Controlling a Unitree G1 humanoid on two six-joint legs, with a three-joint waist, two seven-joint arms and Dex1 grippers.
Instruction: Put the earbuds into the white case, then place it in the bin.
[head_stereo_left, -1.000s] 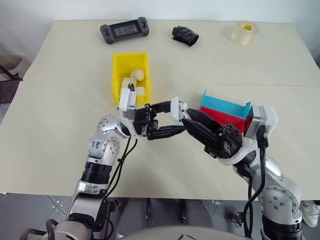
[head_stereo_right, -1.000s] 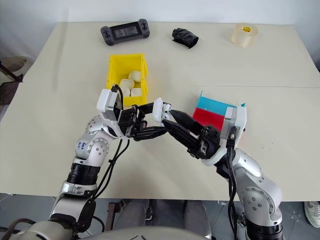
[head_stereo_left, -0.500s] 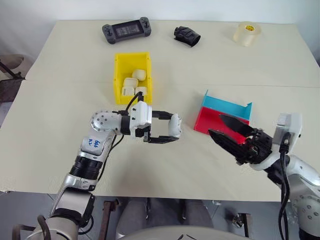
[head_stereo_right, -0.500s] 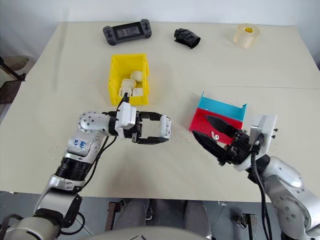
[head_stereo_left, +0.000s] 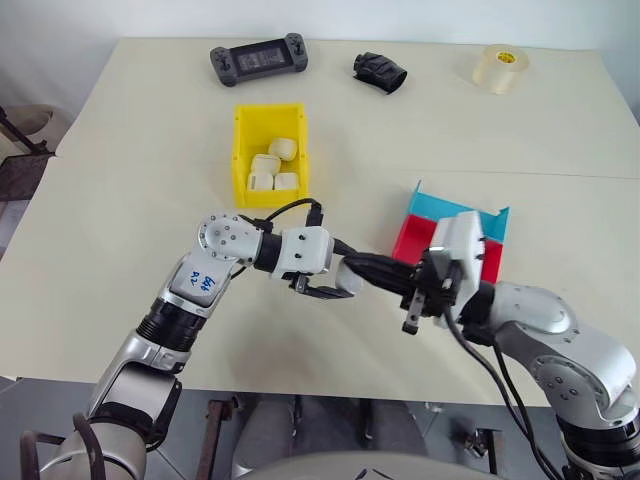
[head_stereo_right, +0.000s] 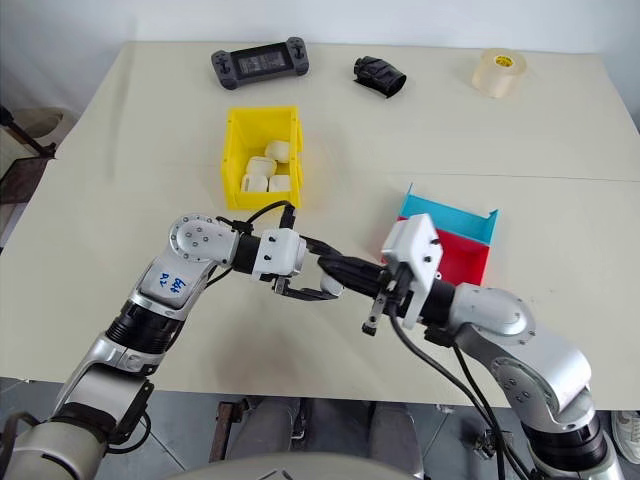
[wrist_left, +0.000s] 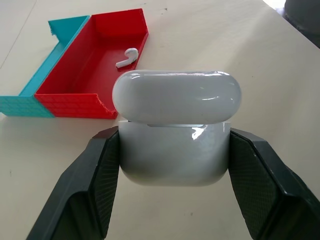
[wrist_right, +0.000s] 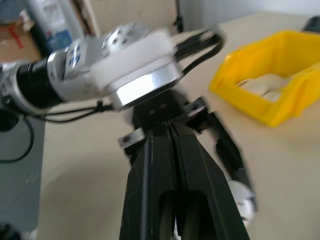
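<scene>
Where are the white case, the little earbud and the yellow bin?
white case (wrist_left: 175, 150), left wrist view, on its front face between the fingers.
earbud (wrist_left: 127, 57), left wrist view, on its stem, inside the red tray (wrist_left: 67, 95).
yellow bin (head_stereo_left: 240, 150), left eye view, on its left wall.

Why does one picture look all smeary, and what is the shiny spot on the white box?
Right wrist view: the left end effector and yellow bin look smeared by motion blur. Left wrist view: sharp, with bright glare streaks on the glossy white case.
</scene>
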